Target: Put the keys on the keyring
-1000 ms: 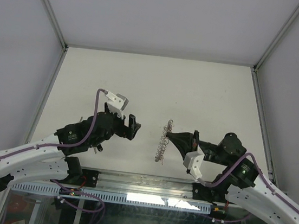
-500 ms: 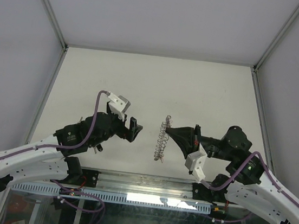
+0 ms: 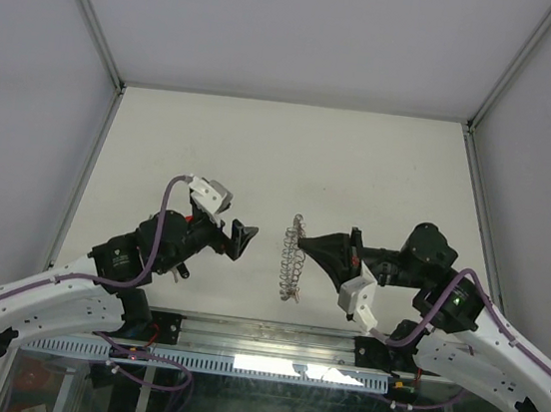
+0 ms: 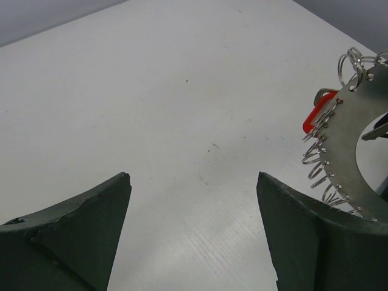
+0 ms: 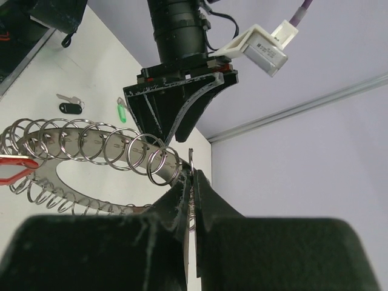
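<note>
Fingers of the right gripper (image 5: 191, 182) are pinched tight on the rim of the keyring (image 5: 91, 142), holding it upright and edge-on from above, toward 6 o'clock on the table (image 3: 361, 166). A red-headed key (image 4: 316, 112) shows at the ring's edge among its wire loops (image 5: 115, 148). At 9 o'clock from the ring, apart from it, the left gripper (image 3: 242, 239) faces it with jaws spread wide and empty. Farther off, toward the right wrist camera's 10 o'clock, a black-headed key (image 5: 70, 107) and a green-headed key (image 5: 121, 111) lie on the table.
</note>
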You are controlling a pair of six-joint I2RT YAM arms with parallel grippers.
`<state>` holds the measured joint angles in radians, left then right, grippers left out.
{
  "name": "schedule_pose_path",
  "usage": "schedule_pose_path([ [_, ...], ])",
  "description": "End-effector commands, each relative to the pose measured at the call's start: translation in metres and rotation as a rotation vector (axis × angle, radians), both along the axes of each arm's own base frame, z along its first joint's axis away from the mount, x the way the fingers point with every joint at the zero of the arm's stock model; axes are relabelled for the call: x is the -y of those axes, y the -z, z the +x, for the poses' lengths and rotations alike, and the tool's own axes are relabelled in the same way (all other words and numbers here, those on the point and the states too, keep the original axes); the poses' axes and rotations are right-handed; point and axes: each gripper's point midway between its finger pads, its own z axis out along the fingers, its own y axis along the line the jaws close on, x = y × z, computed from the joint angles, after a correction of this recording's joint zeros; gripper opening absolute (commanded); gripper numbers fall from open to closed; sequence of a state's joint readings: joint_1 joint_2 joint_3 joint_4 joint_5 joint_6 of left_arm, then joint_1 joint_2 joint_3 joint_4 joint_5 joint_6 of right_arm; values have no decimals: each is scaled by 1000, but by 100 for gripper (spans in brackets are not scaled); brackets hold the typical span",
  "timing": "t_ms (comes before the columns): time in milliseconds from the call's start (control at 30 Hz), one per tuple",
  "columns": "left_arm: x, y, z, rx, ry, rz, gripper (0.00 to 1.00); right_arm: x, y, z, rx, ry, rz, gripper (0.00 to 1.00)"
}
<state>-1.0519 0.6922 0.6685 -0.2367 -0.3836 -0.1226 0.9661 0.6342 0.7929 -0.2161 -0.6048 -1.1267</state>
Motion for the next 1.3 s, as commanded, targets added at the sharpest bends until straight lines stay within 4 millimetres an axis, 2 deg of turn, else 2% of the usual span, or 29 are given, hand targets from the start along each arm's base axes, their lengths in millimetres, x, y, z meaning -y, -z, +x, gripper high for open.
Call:
schedule_pose_path([
  [0,-4,-17,4,111,4,-6,83,0,-41,-12,69,-55,146,0],
  [333,-7,-18,5,199,15,-11,83,-10,-22,-15,-89,-92,235,0],
  [633,8,-56,1,291,94,-34,86,-14,2,-8,-173,-58,160,0],
  [800,31,-57,-14,374,271,17,88,-13,15,-3,-124,-36,88,0],
  [967,46,-60,-35,409,404,-47,88,-6,21,0,-146,10,20,0],
  [1067,48,-55,-48,475,486,-30,91,-3,29,2,-233,39,-20,0],
  [1267,40,-53,-57,512,508,-42,91,-2,45,6,-450,118,-89,0],
])
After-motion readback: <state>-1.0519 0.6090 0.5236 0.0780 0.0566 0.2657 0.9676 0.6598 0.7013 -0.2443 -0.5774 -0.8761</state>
